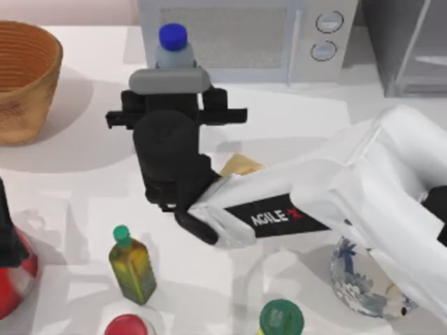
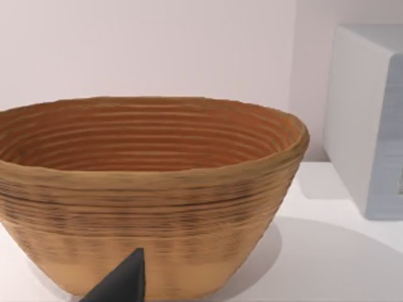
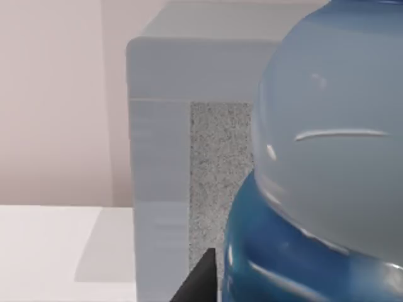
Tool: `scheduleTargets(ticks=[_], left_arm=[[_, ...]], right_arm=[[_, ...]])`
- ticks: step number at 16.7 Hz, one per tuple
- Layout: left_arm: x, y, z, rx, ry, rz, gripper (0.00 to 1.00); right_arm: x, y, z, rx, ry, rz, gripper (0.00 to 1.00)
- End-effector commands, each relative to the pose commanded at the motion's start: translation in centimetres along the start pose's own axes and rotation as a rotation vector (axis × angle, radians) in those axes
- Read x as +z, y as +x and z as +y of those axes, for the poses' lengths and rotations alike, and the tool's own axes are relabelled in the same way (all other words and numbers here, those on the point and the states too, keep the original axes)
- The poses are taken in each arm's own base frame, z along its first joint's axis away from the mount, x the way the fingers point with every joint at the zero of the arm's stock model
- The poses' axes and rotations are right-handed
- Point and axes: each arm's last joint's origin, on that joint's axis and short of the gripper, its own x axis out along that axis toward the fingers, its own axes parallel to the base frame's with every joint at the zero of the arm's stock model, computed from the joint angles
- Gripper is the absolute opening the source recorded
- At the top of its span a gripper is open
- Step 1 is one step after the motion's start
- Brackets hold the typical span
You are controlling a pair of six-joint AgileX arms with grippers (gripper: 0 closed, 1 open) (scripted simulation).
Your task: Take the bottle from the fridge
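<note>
The bottle, pale and clear with a blue cap, stands upright in front of the microwave's left end. My right gripper reaches in from the right and is shut on the bottle around its body, below the pale shoulder. In the right wrist view the bottle sits very close, with one dark fingertip against its side. The fridge is the grey box at the back right corner, well away from the bottle. My left arm is parked at the table's left edge.
A light grey microwave stands at the back. A wicker basket sits at the back left. In front are an olive-green bottle, a red object, a green cap and a blue-and-white pot.
</note>
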Motion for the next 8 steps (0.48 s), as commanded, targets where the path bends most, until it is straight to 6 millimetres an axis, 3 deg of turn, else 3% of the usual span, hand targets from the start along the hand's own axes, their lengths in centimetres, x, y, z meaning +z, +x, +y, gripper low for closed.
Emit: scheduleTargets(ticks=[5, 8], left_arm=[[0.0, 0.0, 0.0, 0.0, 0.0, 0.0, 1.0], [0.0, 0.0, 0.0, 0.0, 0.0, 0.0, 1.0]], right_arm=[[-0.2, 0.3, -0.2, -0.003, -0.003, 0.004, 0.0], [-1.2, 2.0, 0.0, -0.006, 0.0, 0.002, 0.0]])
